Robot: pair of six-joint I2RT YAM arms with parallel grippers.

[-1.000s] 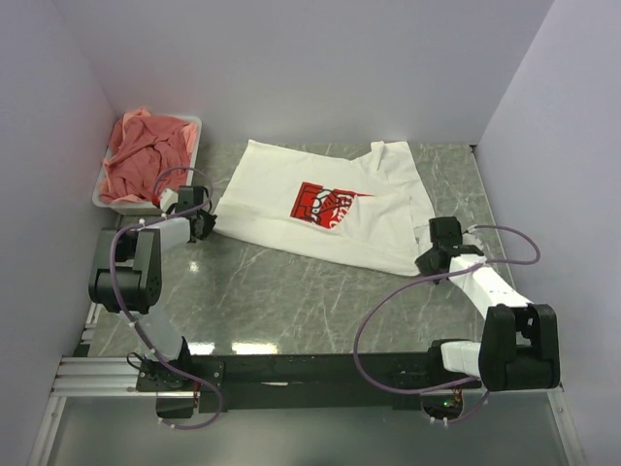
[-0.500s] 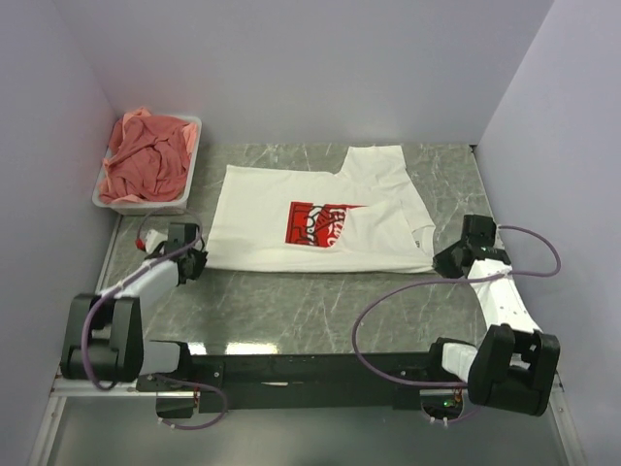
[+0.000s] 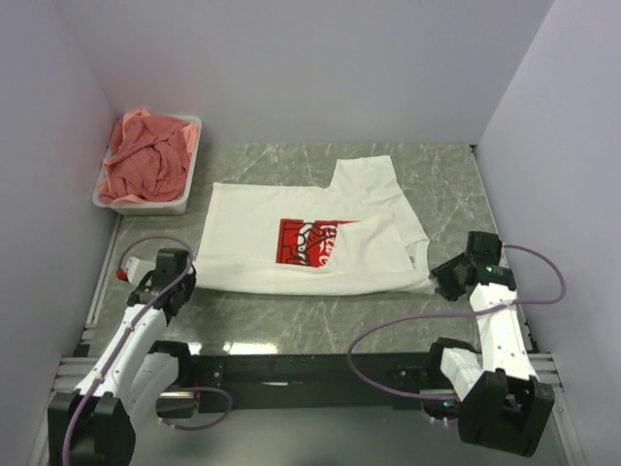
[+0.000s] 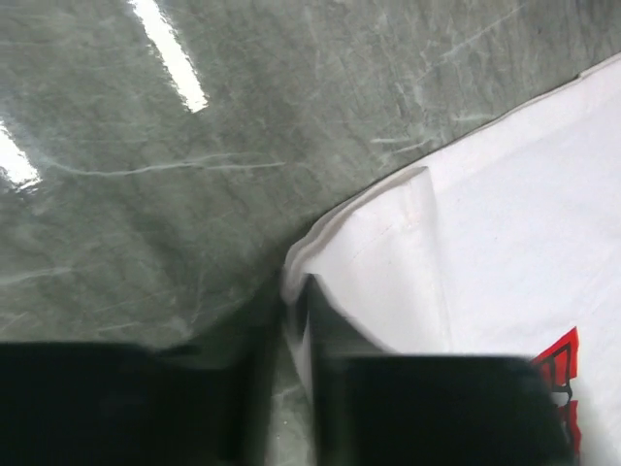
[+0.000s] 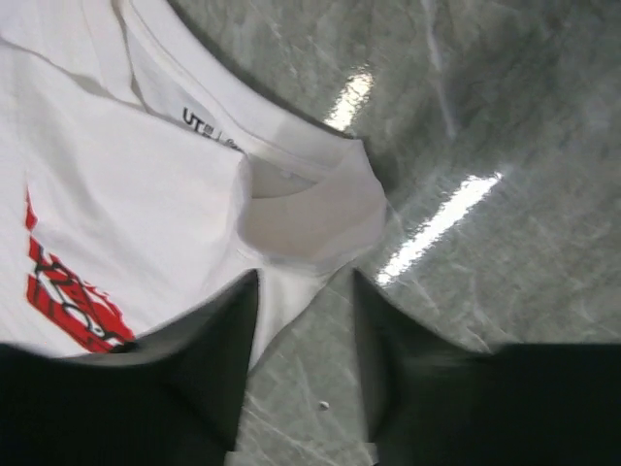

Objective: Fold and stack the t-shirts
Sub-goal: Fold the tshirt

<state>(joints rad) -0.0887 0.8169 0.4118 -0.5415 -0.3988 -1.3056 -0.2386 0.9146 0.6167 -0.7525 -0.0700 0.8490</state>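
Observation:
The white t-shirt [image 3: 252, 218] with its red chest print [image 3: 312, 243] lies spread across the middle of the table, its right side folded partly over the print. My left gripper [image 3: 186, 282] is at the shirt's near left corner. In the left wrist view its jaws [image 4: 291, 291] stand a narrow gap apart, with the hem corner [image 4: 388, 223] lying into that gap. My right gripper [image 3: 442, 276] is at the shirt's near right corner. Its jaws [image 5: 306, 282] are open, and the collar end [image 5: 310, 214] lies loose between them. The salmon-pink t-shirts [image 3: 150, 155] are heaped at the back left.
The pink shirts fill a white tub [image 3: 107, 199] against the left wall. Lilac walls close off the left, back and right. Bare marble table [image 3: 291, 320] lies between the shirt and the arm bases.
Both arms have drawn back toward the near edge, dragging the white shirt closer and flatter. Both grippers, shut on its corners before, have now parted.

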